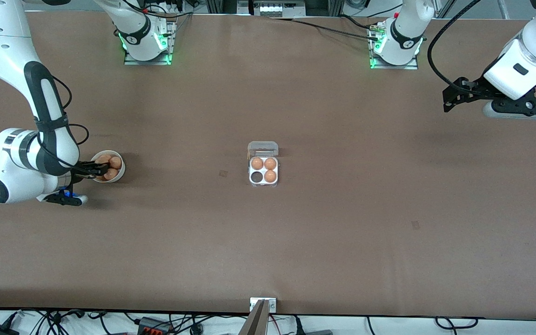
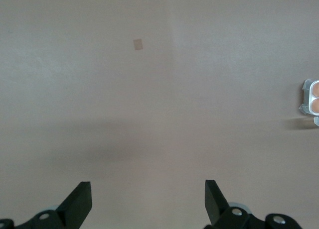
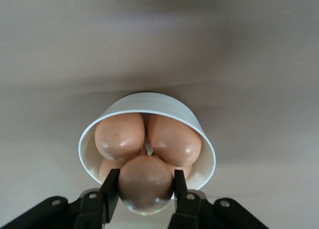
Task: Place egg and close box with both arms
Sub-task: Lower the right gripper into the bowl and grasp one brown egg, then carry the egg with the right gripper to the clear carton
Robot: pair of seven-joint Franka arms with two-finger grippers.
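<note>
The box (image 1: 263,170) sits at the table's middle with its clear lid (image 1: 263,149) open. It holds three eggs and one empty well (image 1: 256,177). The box's edge also shows in the left wrist view (image 2: 311,96). My right gripper (image 1: 99,170) reaches into a round white bowl (image 1: 120,173) of eggs toward the right arm's end. In the right wrist view the right gripper (image 3: 145,186) is shut on one orange-brown egg (image 3: 145,181) at the bowl's rim (image 3: 149,97). My left gripper (image 1: 446,99) hangs open and empty over bare table (image 2: 147,199) at the left arm's end.
Several more eggs (image 3: 119,135) lie in the bowl under the gripped one. Small darker patches mark the brown table (image 1: 223,173) (image 1: 415,225). A metal bracket (image 1: 263,304) sits at the table's edge nearest the front camera.
</note>
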